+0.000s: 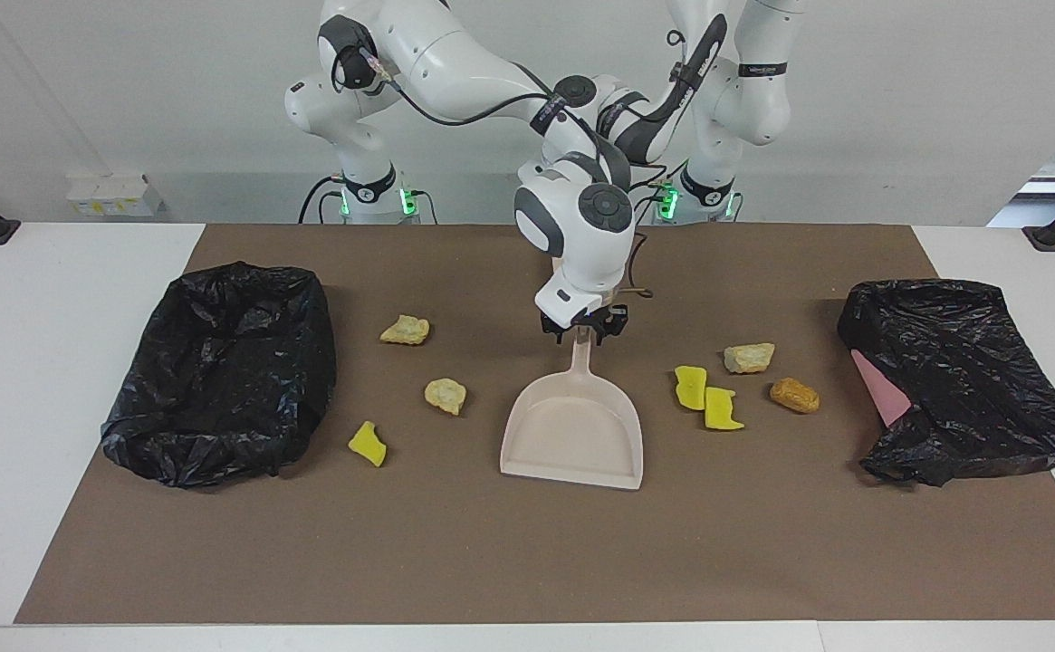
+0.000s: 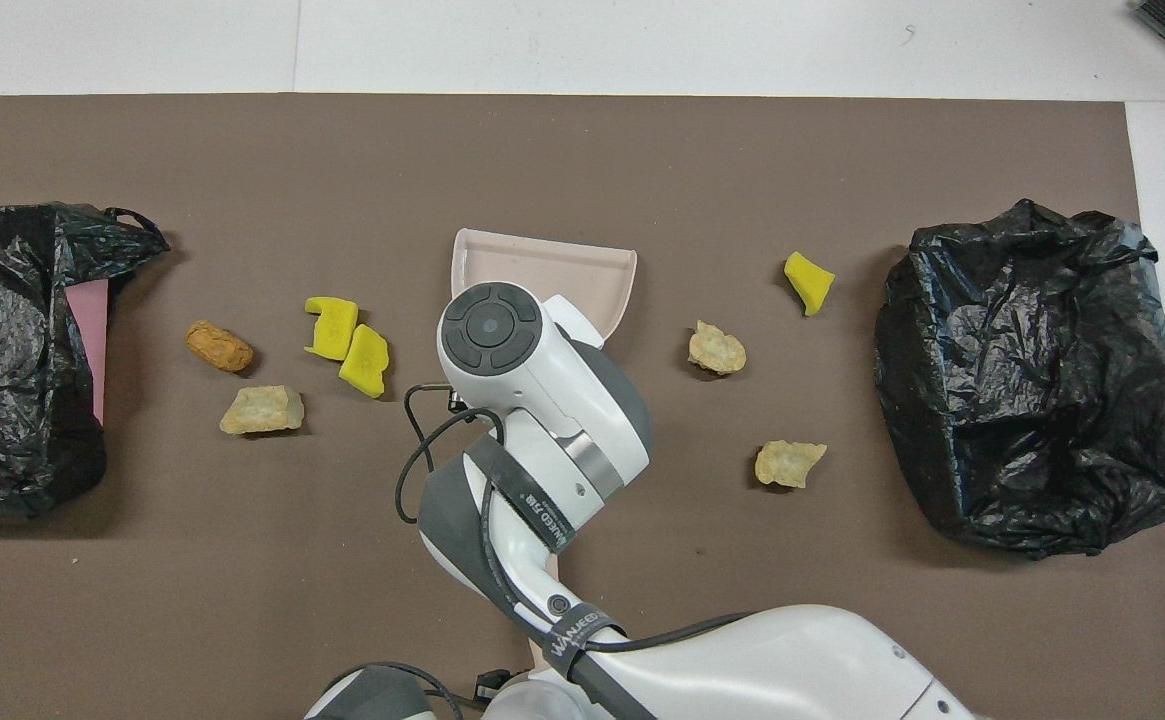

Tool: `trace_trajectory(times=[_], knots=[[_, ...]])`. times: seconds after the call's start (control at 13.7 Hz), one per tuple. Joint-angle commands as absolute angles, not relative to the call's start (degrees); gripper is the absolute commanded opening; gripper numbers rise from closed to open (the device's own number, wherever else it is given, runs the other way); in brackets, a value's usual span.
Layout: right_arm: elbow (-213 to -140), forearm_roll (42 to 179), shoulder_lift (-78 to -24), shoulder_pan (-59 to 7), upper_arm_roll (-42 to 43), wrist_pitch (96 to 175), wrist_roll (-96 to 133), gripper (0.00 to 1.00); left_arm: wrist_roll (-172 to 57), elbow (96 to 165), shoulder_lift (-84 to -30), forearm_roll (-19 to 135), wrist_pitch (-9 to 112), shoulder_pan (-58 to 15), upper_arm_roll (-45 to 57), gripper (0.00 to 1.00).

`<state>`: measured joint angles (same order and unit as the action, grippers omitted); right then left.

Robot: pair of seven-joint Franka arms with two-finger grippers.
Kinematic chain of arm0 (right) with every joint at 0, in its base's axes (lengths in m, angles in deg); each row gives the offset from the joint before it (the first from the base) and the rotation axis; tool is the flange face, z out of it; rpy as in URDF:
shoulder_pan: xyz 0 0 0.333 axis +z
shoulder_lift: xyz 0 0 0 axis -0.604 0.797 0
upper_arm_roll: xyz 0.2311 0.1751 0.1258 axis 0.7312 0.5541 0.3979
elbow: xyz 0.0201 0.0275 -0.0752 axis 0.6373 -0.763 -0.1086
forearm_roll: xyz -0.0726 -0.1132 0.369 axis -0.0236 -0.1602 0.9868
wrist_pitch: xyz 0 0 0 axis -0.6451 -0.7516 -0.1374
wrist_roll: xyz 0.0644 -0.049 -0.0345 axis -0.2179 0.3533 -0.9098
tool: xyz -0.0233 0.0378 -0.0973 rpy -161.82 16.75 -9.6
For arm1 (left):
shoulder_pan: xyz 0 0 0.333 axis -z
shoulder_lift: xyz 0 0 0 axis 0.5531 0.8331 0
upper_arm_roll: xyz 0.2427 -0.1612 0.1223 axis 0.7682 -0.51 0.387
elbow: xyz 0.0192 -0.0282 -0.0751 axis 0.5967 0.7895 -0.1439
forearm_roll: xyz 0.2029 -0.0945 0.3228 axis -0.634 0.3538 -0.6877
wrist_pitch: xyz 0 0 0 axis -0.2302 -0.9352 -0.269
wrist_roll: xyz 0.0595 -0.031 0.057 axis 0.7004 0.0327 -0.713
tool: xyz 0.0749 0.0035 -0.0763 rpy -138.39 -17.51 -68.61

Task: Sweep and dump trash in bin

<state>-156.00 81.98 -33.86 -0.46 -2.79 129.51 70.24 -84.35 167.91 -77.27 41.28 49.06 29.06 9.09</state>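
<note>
A beige dustpan (image 1: 572,435) (image 2: 542,265) lies flat mid-mat, its handle pointing toward the robots. My right gripper (image 1: 583,330) is down at the handle's end, straddling it. In the overhead view the right wrist hides it. Trash is scattered to both sides. Toward the right arm's end lie two tan lumps (image 1: 405,330) (image 1: 445,396) and a yellow bit (image 1: 368,444). Toward the left arm's end lie two yellow bits (image 1: 691,387) (image 1: 720,407), a tan lump (image 1: 749,357) and a brown lump (image 1: 795,396). The bin (image 1: 224,371) (image 2: 1032,380), lined with a black bag, stands open at the right arm's end. My left gripper is hidden by the right wrist.
A crumpled black bag (image 1: 962,380) (image 2: 12,350) with something pink showing at its mouth lies at the left arm's end. The brown mat (image 1: 527,561) covers most of the white table. A pale flat piece (image 2: 540,600) shows under the right arm, close to the robots.
</note>
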Motion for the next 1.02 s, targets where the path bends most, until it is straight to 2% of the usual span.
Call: trace_trajectory(times=[0.0, 0.07, 0.15, 0.22, 0.36, 0.58, 0.95], knots=[[-158.15, 84.36, -35.44, -0.68, -2.58, 130.22, 71.62, 0.63, -85.0, 168.39, -78.83, 41.61, 48.14, 29.61, 9.86, 0.53], [-158.07, 84.36, -35.44, -0.68, -2.58, 130.05, 71.62, 0.6, -84.92, 168.39, -79.27, 41.61, 48.05, 29.61, 9.86, 0.39], [-158.07, 84.36, -35.44, -0.68, -2.58, 129.87, 71.62, 0.54, -84.74, 168.39, -79.62, 41.61, 47.53, 29.44, 9.94, 0.07], [-157.98, 84.27, -35.44, -0.68, -2.58, 129.69, 71.62, 0.42, -84.83, 168.48, -80.06, 41.61, 46.22, 29.44, 10.03, 0.0], [-157.98, 84.01, -35.44, -0.68, -2.67, 129.25, 71.53, 0.19, -84.91, 168.56, -81.63, 41.61, 43.59, 27.43, 10.12, 0.0], [-158.07, 83.83, -35.7, -0.68, -2.67, 128.46, 71.79, 0.0, -85.0, 168.56, -85.23, 41.61, 36.83, 20.68, 10.12, 0.0], [-158.24, 82.86, -40.44, -1.64, -2.84, 125.48, 66.89, 0.0, -85.0, 168.39, -88.76, 41.53, 31.63, 6.87, 10.21, 0.0]])
